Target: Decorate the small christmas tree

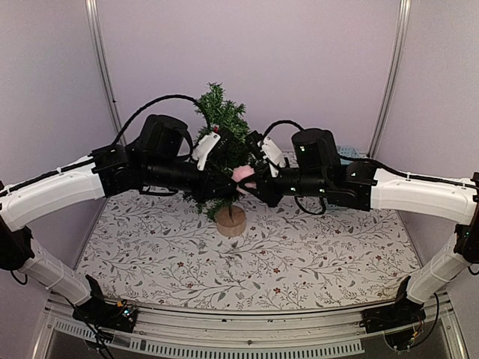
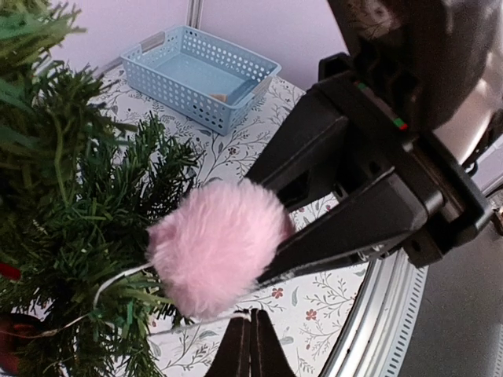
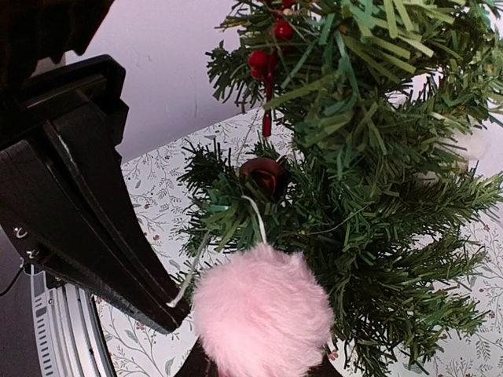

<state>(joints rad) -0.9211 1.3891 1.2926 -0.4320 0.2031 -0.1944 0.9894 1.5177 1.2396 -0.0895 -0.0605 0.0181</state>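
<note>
My right hand grips the pink pompom at four o'clock on the small christmas tree. My left hand is clenched by its thread loop. Next, the loop needs hooking over a branch.

Both arms reaching inward, left gripper closed, right gripper clamped on pink pompom.

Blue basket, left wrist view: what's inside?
Basket floor looks mostly bare; one small tan item sits by the near wall. That wall hides the strip just behind it.
</note>
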